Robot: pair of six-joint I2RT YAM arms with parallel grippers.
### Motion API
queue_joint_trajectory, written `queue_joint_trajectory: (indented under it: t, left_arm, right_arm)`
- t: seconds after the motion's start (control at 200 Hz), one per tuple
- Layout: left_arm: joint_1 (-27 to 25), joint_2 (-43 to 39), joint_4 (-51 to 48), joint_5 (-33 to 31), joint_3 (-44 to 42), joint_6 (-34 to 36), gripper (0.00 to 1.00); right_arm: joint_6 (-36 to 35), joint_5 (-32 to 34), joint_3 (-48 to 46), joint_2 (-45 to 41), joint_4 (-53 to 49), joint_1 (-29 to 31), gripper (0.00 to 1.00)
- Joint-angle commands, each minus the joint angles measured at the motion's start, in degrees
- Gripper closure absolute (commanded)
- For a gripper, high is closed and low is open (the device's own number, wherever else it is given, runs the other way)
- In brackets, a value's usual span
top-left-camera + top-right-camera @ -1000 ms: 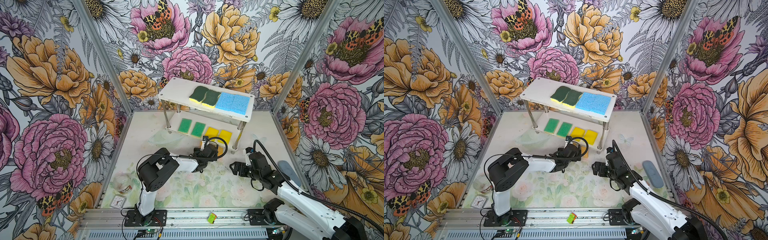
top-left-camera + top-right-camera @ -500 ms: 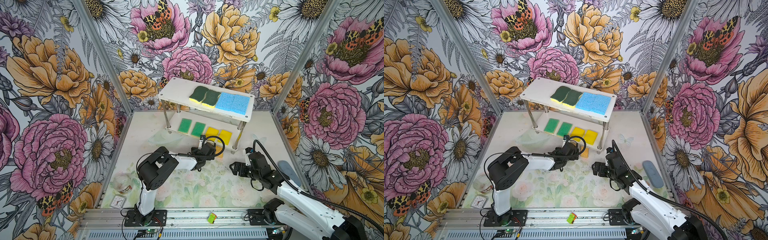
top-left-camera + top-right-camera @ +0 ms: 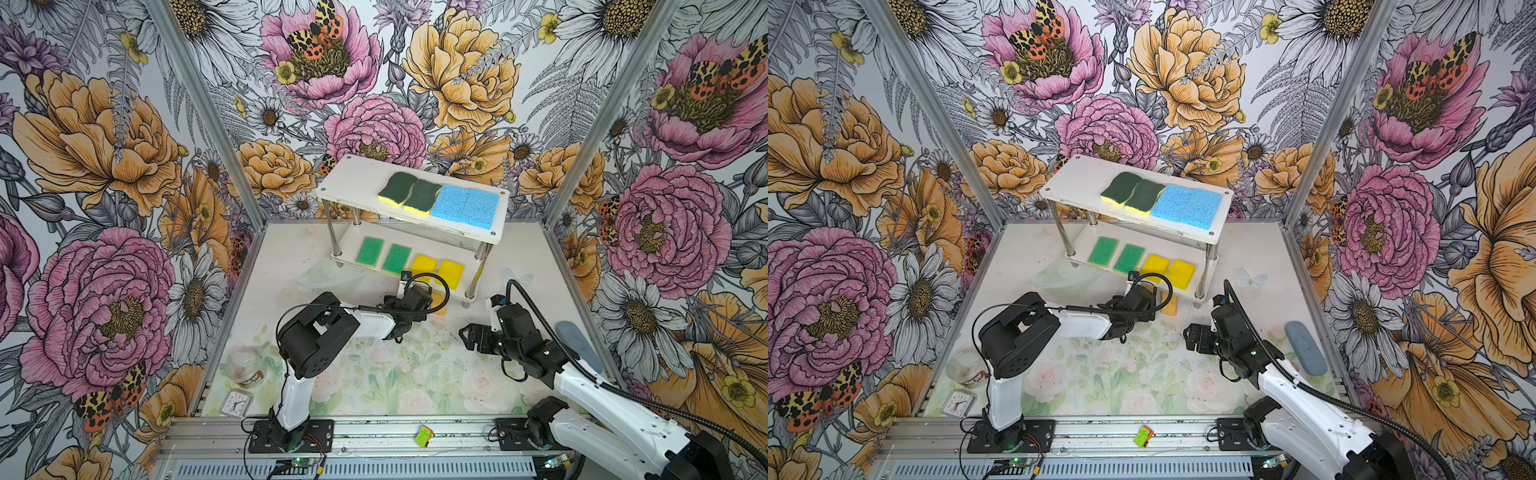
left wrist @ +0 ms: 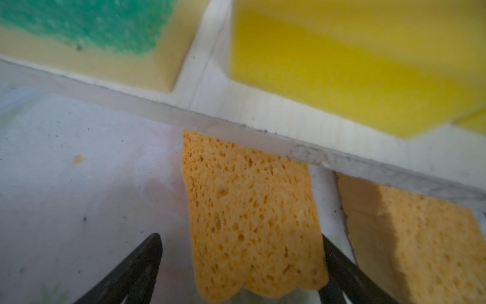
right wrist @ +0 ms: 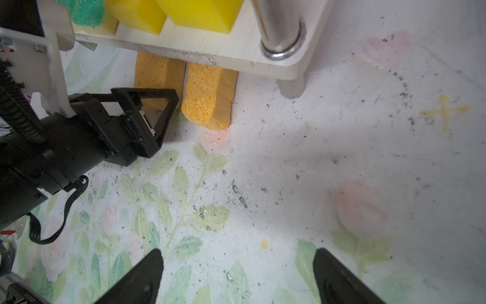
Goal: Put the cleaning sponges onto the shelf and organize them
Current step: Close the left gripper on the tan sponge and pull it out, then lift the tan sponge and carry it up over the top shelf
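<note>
The white shelf (image 3: 353, 187) carries two wavy dark-green sponges (image 3: 409, 193) and two blue sponges (image 3: 465, 205) on its upper board. Two green-topped sponges (image 3: 382, 253) and two yellow sponges (image 3: 438, 270) lie on the lower board. Two orange sponges lie on the mat, half tucked under the lower board's front edge. My left gripper (image 4: 239, 238) is open astride one orange sponge (image 4: 249, 210): one finger touches its side, and a gap shows at the opposite finger. The second orange sponge (image 4: 407, 237) lies beside it. My right gripper (image 5: 238, 252) hovers open over the mat, holding nothing.
A glass jar (image 3: 245, 368) and a small clock (image 3: 236, 403) sit at the front left. A pale green printed pattern on the mat lies left of the shelf's foot. A grey-blue oblong object (image 3: 577, 345) rests by the right wall. The shelf's metal post (image 5: 278, 26) stands near the orange sponges.
My left gripper has edged toward the shelf's front edge, and its jaws have narrowed round the orange sponge. The right arm has not moved.
</note>
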Motion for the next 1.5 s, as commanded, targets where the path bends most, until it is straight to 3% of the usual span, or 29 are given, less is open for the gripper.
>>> queue_joint_trajectory:
  t: [0.0, 0.305, 0.696, 0.941, 1.236, 1.496]
  left_arm:
    - [0.7, 1.5, -0.6, 0.6, 2.1, 0.4, 0.16]
    - [1.2, 2.0, -1.4, 1.7, 2.8, 0.9, 0.41]
    - [1.3, -1.3, -2.2, 3.2, -2.0, 1.5, 0.54]
    - [-0.9, -8.4, -3.1, 2.7, -12.3, 1.5, 0.59]
    - [-6.5, -22.0, -7.3, 2.0, -21.3, 2.7, 0.62]
    - [-6.9, -36.8, -12.6, 0.1, -25.7, 3.4, 0.62]
  right_arm:
    - [0.3, 0.9, 0.4, -0.3, 1.0, -0.4, 0.08]
    - [0.4, 0.9, 0.4, -0.5, 1.0, -0.4, 0.08]
    - [0.4, 0.7, 0.5, -0.7, 0.9, -0.4, 0.08]
    - [0.4, 0.8, 0.8, -0.4, 0.8, -0.4, 0.08]
    - [0.3, 0.7, 1.9, 1.1, 0.7, -0.4, 0.08]
    - [-0.3, 0.2, 3.4, 2.8, 0.8, -0.4, 0.08]
